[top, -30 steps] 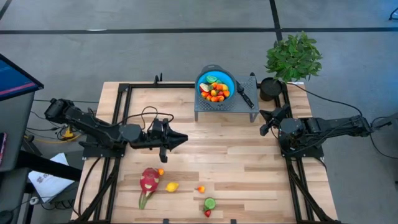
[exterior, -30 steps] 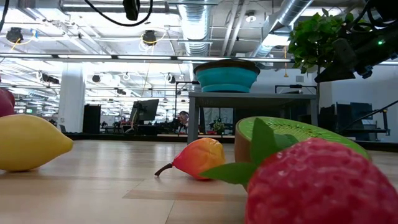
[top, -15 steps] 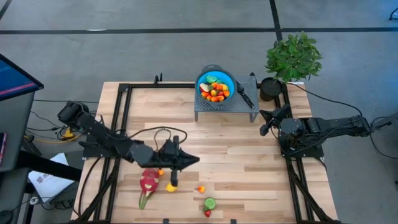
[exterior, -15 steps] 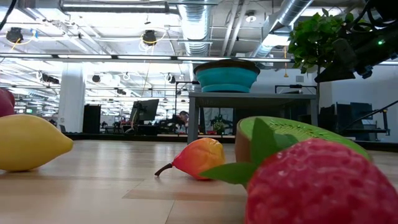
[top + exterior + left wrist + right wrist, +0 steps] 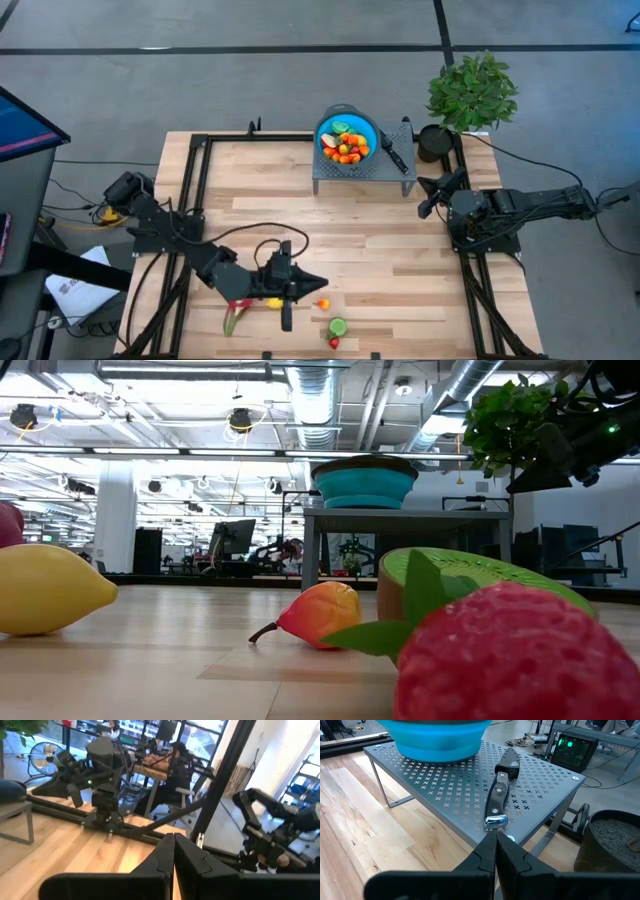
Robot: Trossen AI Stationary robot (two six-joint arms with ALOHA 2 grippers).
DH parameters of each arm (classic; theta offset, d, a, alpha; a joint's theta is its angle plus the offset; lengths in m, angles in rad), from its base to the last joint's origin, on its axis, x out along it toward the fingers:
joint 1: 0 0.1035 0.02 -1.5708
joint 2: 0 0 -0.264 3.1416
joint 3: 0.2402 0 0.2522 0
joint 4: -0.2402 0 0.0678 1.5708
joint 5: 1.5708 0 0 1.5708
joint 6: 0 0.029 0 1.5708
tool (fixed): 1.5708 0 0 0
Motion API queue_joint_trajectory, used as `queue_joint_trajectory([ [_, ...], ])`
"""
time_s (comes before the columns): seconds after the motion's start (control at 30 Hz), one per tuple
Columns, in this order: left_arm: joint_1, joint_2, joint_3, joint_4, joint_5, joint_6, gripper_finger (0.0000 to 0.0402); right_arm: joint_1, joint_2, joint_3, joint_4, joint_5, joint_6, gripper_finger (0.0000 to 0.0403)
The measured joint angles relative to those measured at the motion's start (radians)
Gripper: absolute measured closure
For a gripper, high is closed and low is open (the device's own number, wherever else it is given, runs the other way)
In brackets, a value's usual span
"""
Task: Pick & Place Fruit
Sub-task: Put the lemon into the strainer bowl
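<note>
Near the table's front edge, left gripper sits pinched empty beside loose fruit, probably lining up a pick; right gripper parked, pinched too.

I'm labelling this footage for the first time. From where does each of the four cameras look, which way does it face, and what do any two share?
High: overhead, straight down on the table; both arms, left end effector near the loose fruit.
Low: table height, level across; lemon, strawberry up close; part of an arm at the top right.
Left wrist: along its shut fingers toward the right arm.
Right wrist: past the right end effector at the knife on the metal stand.
Shared: the blue bowl shows in high, low and right wrist.
</note>
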Motion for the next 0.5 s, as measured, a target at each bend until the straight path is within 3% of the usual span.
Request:
queue_joint_trajectory([
  [0.13, -0.007, 0.015, 0.014, -0.098, -0.002, -0.063, 0.0401, 0.0, 0.0, 0.0, -0.001, 0.0, 0.0, 0.0403],
  [0.27, -0.007, 0.014, 0.014, -0.355, 0.004, -0.288, 0.0401, 0.0, 0.0, 0.0, -0.002, 0.0, 0.0, 0.0403],
  [0.4, -0.007, 0.024, 0.013, -0.638, 0.098, -0.571, 0.0401, 0.0, 0.0, 0.0, -0.003, 0.0, 0.0, 0.0403],
  [0.5, -0.006, 0.064, 0.011, -0.729, 0.178, -0.691, 0.0401, 0.0, 0.0, 0.0, -0.005, 0.0, 0.0, 0.0403],
])
